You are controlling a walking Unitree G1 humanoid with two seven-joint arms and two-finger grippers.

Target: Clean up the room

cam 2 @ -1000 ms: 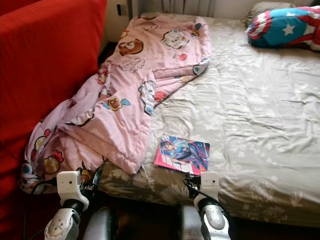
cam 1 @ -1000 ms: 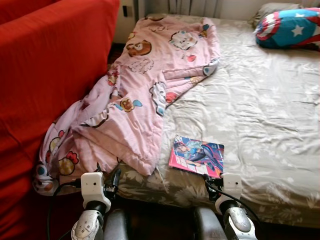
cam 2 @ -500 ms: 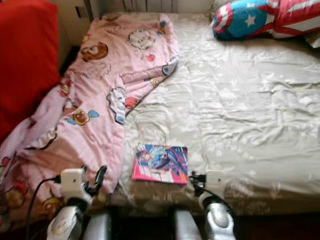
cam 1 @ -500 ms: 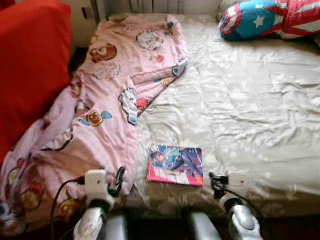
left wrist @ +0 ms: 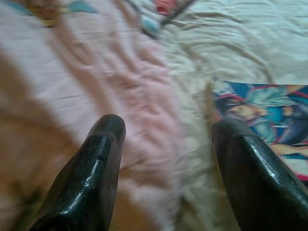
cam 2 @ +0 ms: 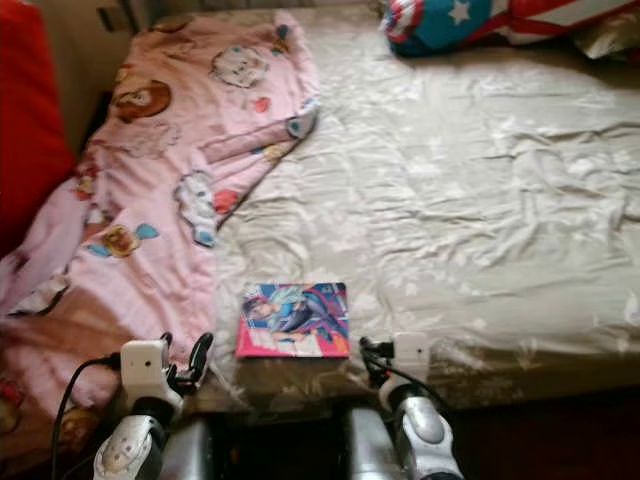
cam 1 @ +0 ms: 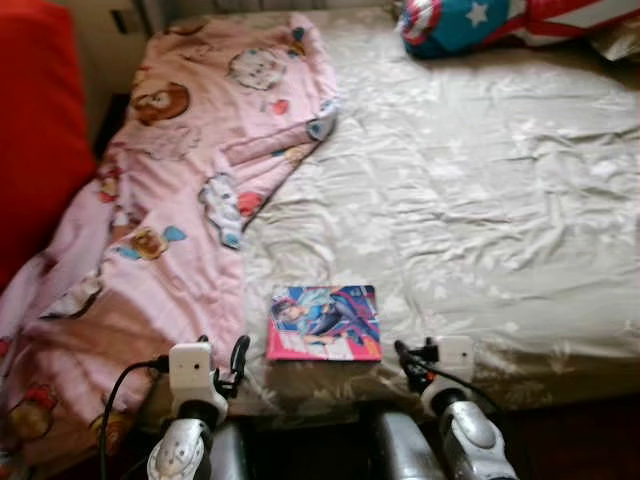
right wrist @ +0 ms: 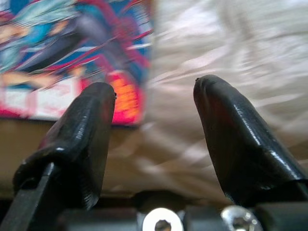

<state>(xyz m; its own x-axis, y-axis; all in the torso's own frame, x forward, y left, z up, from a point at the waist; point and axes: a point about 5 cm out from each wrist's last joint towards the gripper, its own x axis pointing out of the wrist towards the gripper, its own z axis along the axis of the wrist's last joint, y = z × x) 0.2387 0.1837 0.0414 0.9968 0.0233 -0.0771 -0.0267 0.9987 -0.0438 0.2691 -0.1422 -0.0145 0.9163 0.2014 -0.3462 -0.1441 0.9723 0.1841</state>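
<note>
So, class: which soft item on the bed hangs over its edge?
The pink cartoon blanket: it spills off the bed's left side, while the star pillow stays on top.

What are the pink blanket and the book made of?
The blanket looks like soft, matte, padded cloth: it drapes and puckers in folds, with printed cartoon animals. The book seems to be paper with a colourful, perhaps glossy cover: it lies flat and straight-edged on the bed.
</note>
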